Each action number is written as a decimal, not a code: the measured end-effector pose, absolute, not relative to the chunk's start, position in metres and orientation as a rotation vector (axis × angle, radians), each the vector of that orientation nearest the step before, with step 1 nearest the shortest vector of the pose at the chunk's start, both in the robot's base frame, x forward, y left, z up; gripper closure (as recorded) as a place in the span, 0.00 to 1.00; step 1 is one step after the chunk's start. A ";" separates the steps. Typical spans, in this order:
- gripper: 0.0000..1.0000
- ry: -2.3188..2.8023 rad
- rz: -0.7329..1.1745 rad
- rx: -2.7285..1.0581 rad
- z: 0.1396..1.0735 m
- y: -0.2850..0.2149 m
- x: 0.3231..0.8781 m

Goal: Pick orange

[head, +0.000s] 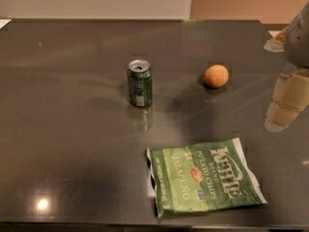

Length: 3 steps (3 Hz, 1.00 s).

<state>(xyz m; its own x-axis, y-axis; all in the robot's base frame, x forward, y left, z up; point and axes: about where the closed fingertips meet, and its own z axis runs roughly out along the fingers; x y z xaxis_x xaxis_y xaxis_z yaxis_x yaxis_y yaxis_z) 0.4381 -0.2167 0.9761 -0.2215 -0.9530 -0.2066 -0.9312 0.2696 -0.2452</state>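
The orange [216, 76] is a small round fruit with matte skin. It sits on the dark table [72, 129], right of centre and towards the back. My gripper [282, 109] hangs at the right edge of the view, above the table, to the right of the orange and a little nearer the front. It is well apart from the orange and touches nothing.
A green soda can [139, 83] stands upright left of the orange. A green bag of jalapeño potato chips [205, 176] lies flat near the table's front edge. A pale wall runs behind the table's far edge.
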 end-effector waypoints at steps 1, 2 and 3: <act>0.00 2.232 -0.098 -1.725 0.976 -0.217 0.438; 0.00 2.234 -0.089 -1.705 0.976 -0.213 0.449; 0.00 2.238 -0.047 -1.668 0.970 -0.207 0.477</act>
